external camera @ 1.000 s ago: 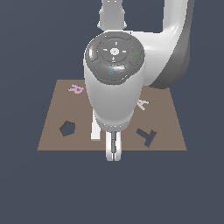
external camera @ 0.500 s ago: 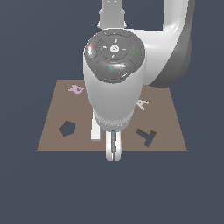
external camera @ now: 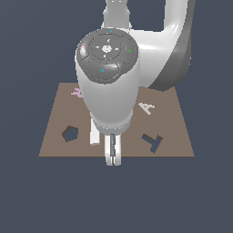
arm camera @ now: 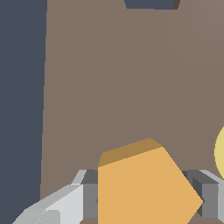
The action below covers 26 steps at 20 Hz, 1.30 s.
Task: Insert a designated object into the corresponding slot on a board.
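Note:
The orange pentagon piece (arm camera: 144, 188) sits between my gripper's (arm camera: 144, 199) two fingers in the wrist view. Both pads touch its sides, and it is above the brown board (arm camera: 109, 87). In the exterior view the gripper (external camera: 112, 157) hangs over the front edge of the board (external camera: 177, 136), and the arm hides the piece. The dark pentagon slot (external camera: 70, 133) lies on the board, towards the exterior view's left of the gripper. A dark cut-out (arm camera: 151, 3) shows at the wrist view's edge; I cannot tell its shape.
A dark T-shaped cut-out (external camera: 152, 142) lies towards the exterior view's right of the gripper. A white letter A (external camera: 146, 108) and a pink letter (external camera: 76, 92) lie farther back. The edge of the yellow disc (arm camera: 219, 153) shows beside the piece. The arm covers the board's middle.
The upper arm has shifted slightly towards the exterior view's left. The gripper has stayed near the board's front edge.

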Each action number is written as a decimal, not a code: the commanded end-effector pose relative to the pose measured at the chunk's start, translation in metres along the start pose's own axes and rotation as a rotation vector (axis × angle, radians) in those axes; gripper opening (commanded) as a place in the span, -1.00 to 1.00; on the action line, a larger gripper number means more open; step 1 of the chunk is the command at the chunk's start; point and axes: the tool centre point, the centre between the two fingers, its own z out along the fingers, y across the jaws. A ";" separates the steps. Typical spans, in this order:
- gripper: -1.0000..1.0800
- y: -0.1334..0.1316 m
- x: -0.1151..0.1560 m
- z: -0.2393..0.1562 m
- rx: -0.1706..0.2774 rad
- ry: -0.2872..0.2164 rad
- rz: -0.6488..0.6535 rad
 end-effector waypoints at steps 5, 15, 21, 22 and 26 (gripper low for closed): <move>-1.00 0.007 0.029 -0.002 0.001 0.000 -0.059; -1.00 0.016 0.098 -0.005 0.003 0.000 -0.202; -1.00 0.015 0.129 -0.006 0.004 0.000 -0.265; -1.00 0.015 0.132 -0.006 0.004 0.000 -0.272; -1.00 0.014 0.143 -0.007 0.004 0.000 -0.294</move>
